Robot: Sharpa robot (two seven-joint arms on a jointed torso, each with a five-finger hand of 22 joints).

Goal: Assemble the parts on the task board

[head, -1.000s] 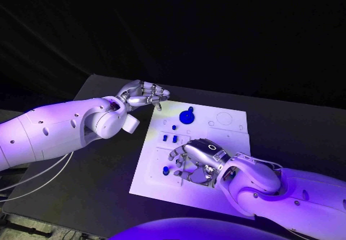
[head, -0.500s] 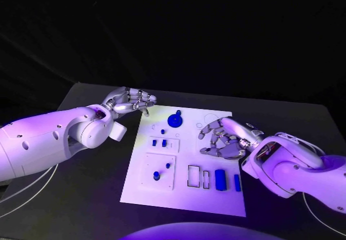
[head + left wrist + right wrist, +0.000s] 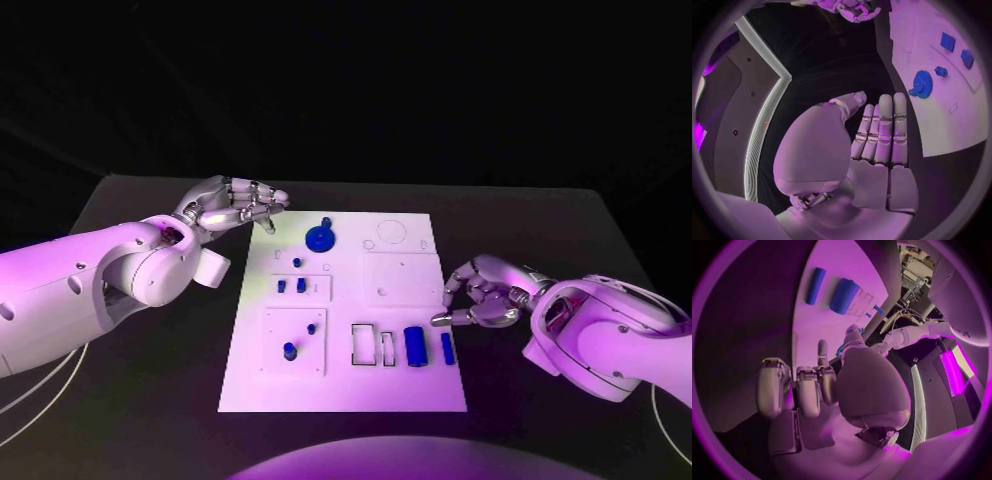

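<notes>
Right hand [image 3: 488, 295] has pulled off the task board [image 3: 346, 395] since half a sec ago, when it hovered over the board's upper right; it now sits at the board's right edge, over black table [image 3: 548, 215], fingers curled in w/ nothing visible in them. One fingertip points toward the edge beside the two upright blue bars. Left hand [image 3: 231, 205] stays near the board's far left corner, fingers drawn together and partly bent, holding nothing; the left wrist view shows its fingers [image 3: 882, 130] side by side, no part between them.

Board lies mid-table, long side running away from the robot. Parts on it: a round blue gear [image 3: 320, 238] w/ a small knob just beyond it, near the far edge; two small blue blocks [image 3: 291, 286] side by side in a square recess on the left half; a tiny blue peg [image 3: 297, 262] between gear and blocks; a blue peg [image 3: 290, 351] and a smaller blue piece [image 3: 310, 328] in the larger square plate nearer the robot. Right of that, two empty rectangular slots [image 3: 371, 345], then a wide blue bar [image 3: 415, 346] and a narrow blue bar [image 3: 447, 347], apart from each other. Right wrist view shows the same two bars beyond the curled fingers [image 3: 807, 390].
</notes>
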